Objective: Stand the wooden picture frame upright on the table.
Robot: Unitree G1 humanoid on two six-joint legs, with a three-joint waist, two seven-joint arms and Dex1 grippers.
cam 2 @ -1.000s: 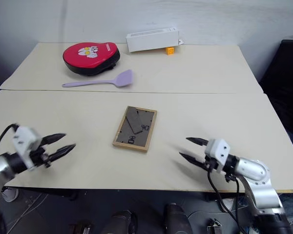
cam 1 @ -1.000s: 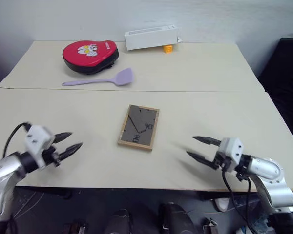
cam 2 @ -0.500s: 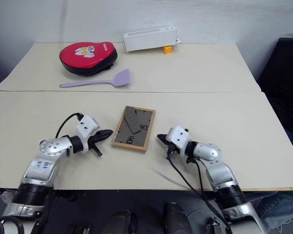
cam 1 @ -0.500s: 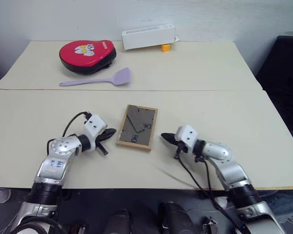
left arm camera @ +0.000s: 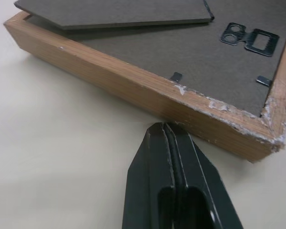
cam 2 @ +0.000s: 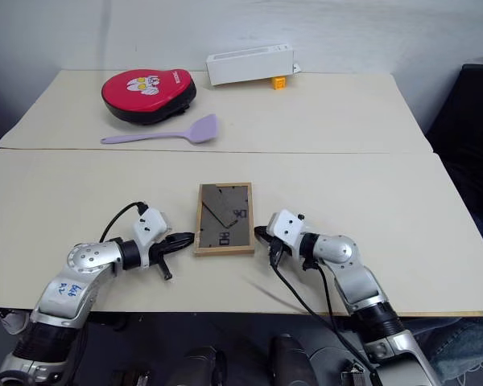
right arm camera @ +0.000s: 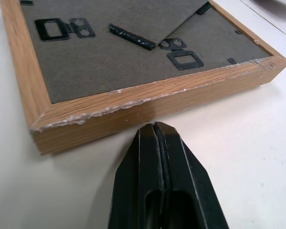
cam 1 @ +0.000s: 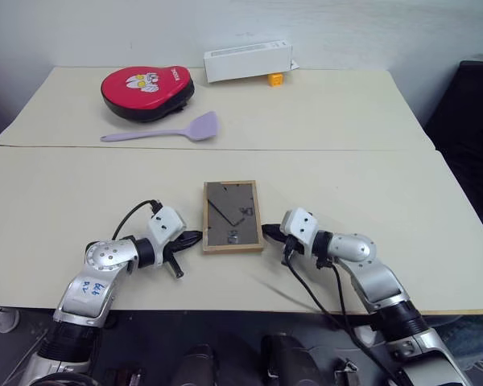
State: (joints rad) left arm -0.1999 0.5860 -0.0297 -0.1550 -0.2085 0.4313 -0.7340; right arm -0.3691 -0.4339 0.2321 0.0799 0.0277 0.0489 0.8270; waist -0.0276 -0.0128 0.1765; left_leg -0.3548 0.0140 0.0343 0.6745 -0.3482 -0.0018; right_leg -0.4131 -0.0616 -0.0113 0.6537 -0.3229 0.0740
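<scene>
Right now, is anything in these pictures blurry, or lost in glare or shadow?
Left eye view: evenly lit, no glare; the light-wood picture frame and pale cream table look crisp, with soft shadows. Left wrist view: the shut black left gripper blurs toward the lens. Right wrist view: the shut right gripper likewise.

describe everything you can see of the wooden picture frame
The wooden picture frame is a small light-wood rectangle with chipped corners, lying flat, back up, near the front of the table. Its dark grey-brown back panel carries metal hangers, clips and a fold-out stand. The shut left gripper and right gripper press its opposite side edges.
</scene>
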